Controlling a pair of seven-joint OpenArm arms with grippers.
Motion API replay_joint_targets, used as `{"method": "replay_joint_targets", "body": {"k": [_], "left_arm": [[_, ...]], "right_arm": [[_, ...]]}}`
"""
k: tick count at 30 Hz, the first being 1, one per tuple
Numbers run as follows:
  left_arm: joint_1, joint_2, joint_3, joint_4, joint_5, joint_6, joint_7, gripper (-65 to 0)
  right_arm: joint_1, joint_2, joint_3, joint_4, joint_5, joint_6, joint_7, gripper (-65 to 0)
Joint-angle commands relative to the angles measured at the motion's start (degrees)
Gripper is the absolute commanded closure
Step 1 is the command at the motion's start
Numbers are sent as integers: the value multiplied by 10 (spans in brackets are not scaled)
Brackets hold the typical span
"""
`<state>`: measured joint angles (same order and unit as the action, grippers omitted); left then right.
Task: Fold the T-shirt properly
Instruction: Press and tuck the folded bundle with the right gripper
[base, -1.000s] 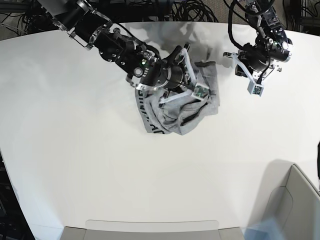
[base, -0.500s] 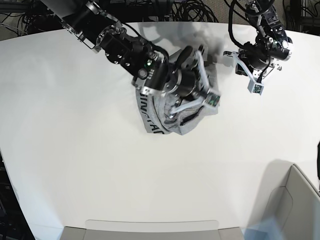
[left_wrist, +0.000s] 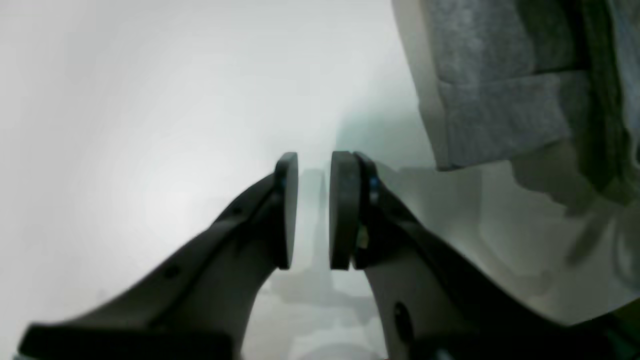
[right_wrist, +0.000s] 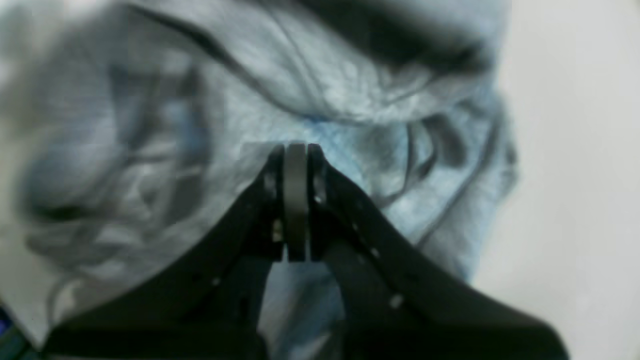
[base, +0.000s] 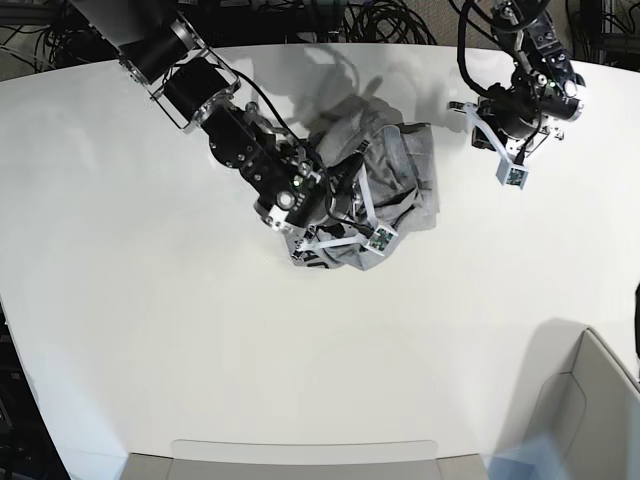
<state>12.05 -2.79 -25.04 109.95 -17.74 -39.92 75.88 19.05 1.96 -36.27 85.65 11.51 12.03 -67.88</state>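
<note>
Partly hidden: T-shirt (base: 405, 180) under right tool (right_wrist: 296, 150) | lettering unreadable

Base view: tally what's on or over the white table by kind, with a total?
T-shirt: 1 (grey, crumpled)
Robot arms: 2, right hand over the shirt, left hand off to its side
Grey bins at the table edge: 2, one at the near edge, one at the corner
Total: 5

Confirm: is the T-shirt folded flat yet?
No. The T-shirt lies bunched and creased in a heap on the table, not flat.
</note>
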Motion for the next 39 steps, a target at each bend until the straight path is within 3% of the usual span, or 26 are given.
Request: {"method": "replay_joint_targets", "body": {"k": [1, 10, 16, 21, 27, 33, 39], "left_arm": [[-3, -2, -2, 8, -4, -1, -6, -112], [-3, -2, 0, 8, -4, -1, -6, -112], [-3, 4, -1, 8, -4, -1, -6, -112], [-8, 4, 0, 8, -4, -1, -6, -112], [-9, 8, 2, 8, -4, -1, -6, -112], [-9, 13, 2, 8, -4, -1, -6, -112], [-9, 16, 12, 12, -4, -1, -6, -112]], "right_arm": [[30, -19, 2, -15, -2, 1, 32, -13], [172, -109, 2, -233, -2, 6, 137, -14], [235, -110, -66, -382, 49, 6, 267, -15], [239, -110, -115, -370, 81, 5, 339, -14], [232, -110, -149, -316, 79, 6, 335, -15], [217, -110, -153, -252, 79, 6, 255, -15], [196, -55, -141, -151, 79, 1, 202, -15]]}}
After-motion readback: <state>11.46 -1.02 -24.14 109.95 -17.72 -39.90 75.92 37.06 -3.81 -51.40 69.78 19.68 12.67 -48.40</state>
